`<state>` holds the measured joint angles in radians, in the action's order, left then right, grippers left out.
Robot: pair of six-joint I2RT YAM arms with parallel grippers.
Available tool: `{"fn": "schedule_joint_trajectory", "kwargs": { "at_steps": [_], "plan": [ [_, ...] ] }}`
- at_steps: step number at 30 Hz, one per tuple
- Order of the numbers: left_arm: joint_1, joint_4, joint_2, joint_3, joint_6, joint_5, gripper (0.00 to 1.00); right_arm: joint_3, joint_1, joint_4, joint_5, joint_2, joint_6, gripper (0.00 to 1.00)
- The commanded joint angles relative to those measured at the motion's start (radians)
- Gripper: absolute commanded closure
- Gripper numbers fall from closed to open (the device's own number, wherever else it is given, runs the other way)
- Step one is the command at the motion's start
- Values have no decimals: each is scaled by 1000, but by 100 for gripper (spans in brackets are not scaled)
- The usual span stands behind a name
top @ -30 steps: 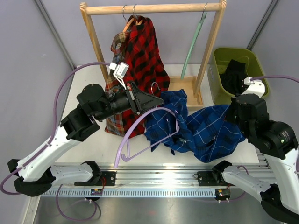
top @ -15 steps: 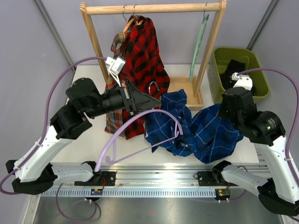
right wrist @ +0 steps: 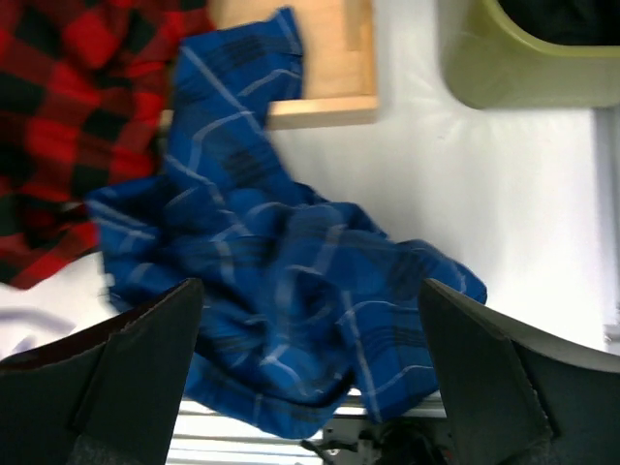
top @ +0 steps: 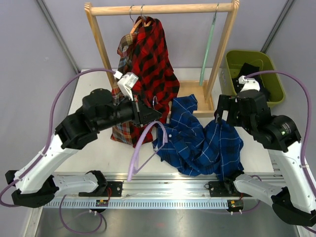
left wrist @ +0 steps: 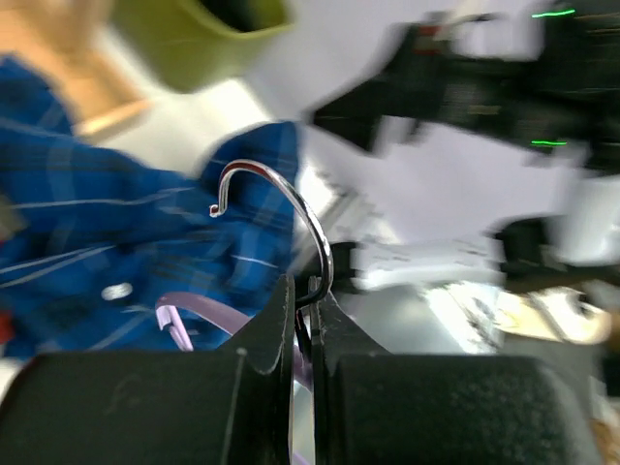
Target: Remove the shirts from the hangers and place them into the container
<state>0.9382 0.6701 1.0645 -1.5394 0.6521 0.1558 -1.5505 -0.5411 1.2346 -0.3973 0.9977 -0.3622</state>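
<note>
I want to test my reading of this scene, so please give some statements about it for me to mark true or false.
1. The left fingers are shut on the lilac hanger at its hook. True.
2. The right fingers grip the blue shirt. False: they are open above it, and it lies on the table.
3. The bin holds nothing. False: a black shirt lies in it.
4. The red shirt hangs on the rail. True.
5. The green hanger carries a shirt. False: it hangs bare on the rail.
</note>
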Motion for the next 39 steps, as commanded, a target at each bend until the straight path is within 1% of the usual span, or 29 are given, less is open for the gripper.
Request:
{"fn": "schedule_joint_trajectory", "kwargs": {
  "at_steps": [1, 3, 4, 5, 6, 7, 8, 9, 10, 11, 13, 14, 15, 16, 18, 19, 22, 23, 25, 31, 36, 37, 39],
  "plan": [
    [8, -117, 29, 56, -121, -145, 100, -101, 3, -49, 156, -27, 16, 1],
    [22, -150, 83, 50, -150, -183, 100, -161, 3, -37, 181, -34, 17, 0],
    [33, -173, 104, 36, -195, -193, 100, -181, 3, -26, 190, -34, 20, 1],
    [43, -178, 133, -6, -219, -253, 100, -222, 3, -17, 213, -30, 22, 1],
    [74, -184, 159, -31, -250, -283, 100, -243, 3, -11, 227, -28, 23, 0],
    [88, -193, 222, -54, -316, -310, 100, -262, 3, 3, 241, -24, 28, 1],
    [99, -193, 253, -115, -344, -365, 100, -298, 3, 9, 270, -16, 32, 1],
    [120, -195, 285, -146, -371, -389, 100, -315, 3, 14, 284, -10, 32, 1],
    [129, -188, 358, -183, -423, -413, 100, -328, 3, 22, 302, -5, 34, 0],
    [148, -185, 389, -244, -443, -464, 100, -359, 3, 26, 331, 4, 34, 1],
    [168, -185, 481, -301, -512, -528, 100, -385, 3, 40, 357, 12, 35, 1],
    [180, -185, 511, -324, -532, -582, 100, -407, 3, 42, 374, 18, 35, 1],
    [186, -187, 534, -365, -564, -613, 100, -416, 3, 51, 382, 21, 35, 1],
    [192, -191, 576, -382, -578, -660, 100, -422, 3, 54, 393, 25, 34, 1],
    [203, -202, 606, -410, -609, -722, 100, -427, 3, 58, 425, 27, 31, 1],
    [209, -219, 620, -413, -618, -769, 100, -424, 3, 58, 439, 28, 25, 3],
    [232, -242, 647, -426, -640, -820, 100, -398, 3, 52, 472, 30, 17, 9],
    [241, -241, 661, -433, -641, -828, 100, -379, 3, 51, 482, 30, 14, 12],
    [244, -225, 675, -468, -646, -837, 100, -362, 3, 46, 498, 32, 11, 15],
    [244, -202, 693, -524, -644, -812, 100, -303, 3, 34, 546, 32, 12, 19],
    [246, -165, 710, -588, -646, -786, 100, -252, 3, 32, 554, 27, 20, 23],
    [246, -161, 719, -596, -646, -782, 100, -241, 3, 31, 560, 25, 22, 27],
    [246, -147, 730, -623, -643, -777, 100, -229, 3, 22, 571, 27, 20, 31]
  ]
}}
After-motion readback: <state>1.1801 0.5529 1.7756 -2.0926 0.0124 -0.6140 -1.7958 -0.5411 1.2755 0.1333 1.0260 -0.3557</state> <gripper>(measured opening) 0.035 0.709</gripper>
